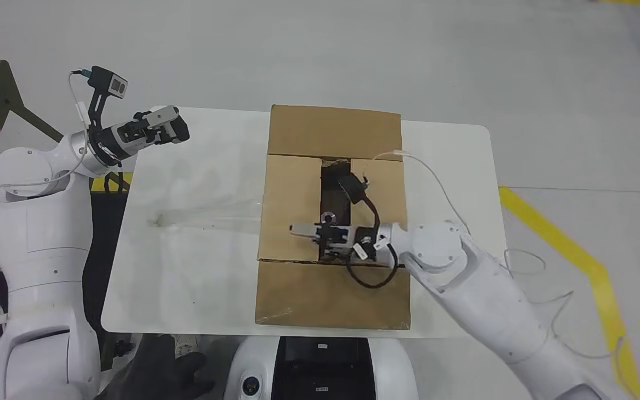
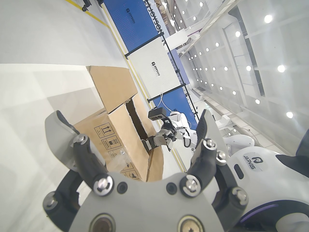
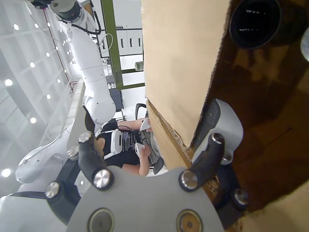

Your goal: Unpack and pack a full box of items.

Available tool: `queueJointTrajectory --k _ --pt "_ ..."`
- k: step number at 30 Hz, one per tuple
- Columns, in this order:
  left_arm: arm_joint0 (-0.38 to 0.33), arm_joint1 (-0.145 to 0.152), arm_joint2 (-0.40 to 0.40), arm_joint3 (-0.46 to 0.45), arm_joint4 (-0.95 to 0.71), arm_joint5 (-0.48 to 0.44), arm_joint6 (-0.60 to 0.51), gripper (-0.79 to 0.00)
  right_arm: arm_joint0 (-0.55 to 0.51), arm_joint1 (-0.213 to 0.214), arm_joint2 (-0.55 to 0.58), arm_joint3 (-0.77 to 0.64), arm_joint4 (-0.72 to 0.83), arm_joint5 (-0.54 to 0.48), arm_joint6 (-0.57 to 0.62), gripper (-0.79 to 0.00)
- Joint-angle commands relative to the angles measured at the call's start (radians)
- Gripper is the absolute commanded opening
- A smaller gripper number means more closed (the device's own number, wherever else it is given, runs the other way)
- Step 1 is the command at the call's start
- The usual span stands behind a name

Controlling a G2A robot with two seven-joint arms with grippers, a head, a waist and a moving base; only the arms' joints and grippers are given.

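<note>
Right tool (image 3: 150, 112) | I am holding it spread, straddling one flap (image 3: 178, 49) edge of the box (image 1: 300, 200) at table (image 1: 190, 270) centre | left tool (image 1: 172, 127) is hovering spread above the far-left table corner | risk: flap slipping out if I am lifting before pinching; box sliding if pulling sideways

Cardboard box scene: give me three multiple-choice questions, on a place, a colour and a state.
1. Where is the left end effector?
A) near a table corner, clear of the box
B) inside it
C) resting on its top
2. Table colour?
A) green
B) white
C) black
3. State of right end effector?
A) shut on a bottle
B) open over bare table
C) open, astride a flap edge
Answers: A, it hovers by the far-left corner; B, white surface; C, fingers either side of the flap.
</note>
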Motion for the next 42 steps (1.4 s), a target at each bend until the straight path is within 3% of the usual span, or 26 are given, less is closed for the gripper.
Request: queueJointTrajectory --k 1,19,27,42 --pt "0.0 0.0 0.0 0.0 0.0 0.0 0.0 0.0 -0.003 -0.002 0.001 0.0 0.016 -0.014 0.003 0.0" --pt "0.0 0.0 0.0 0.0 0.0 0.0 0.0 0.0 -0.085 0.005 0.068 -0.182 0.028 -0.088 -0.015 0.0" --pt "0.0 0.0 0.0 0.0 0.0 0.0 0.0 0.0 -0.071 -0.01 0.014 -0.231 -0.035 -0.109 -0.045 0.0" --pt "0.0 0.0 0.0 0.0 0.0 0.0 0.0 0.0 0.043 -0.071 -0.118 -0.202 -0.079 -0.085 -0.101 0.0"
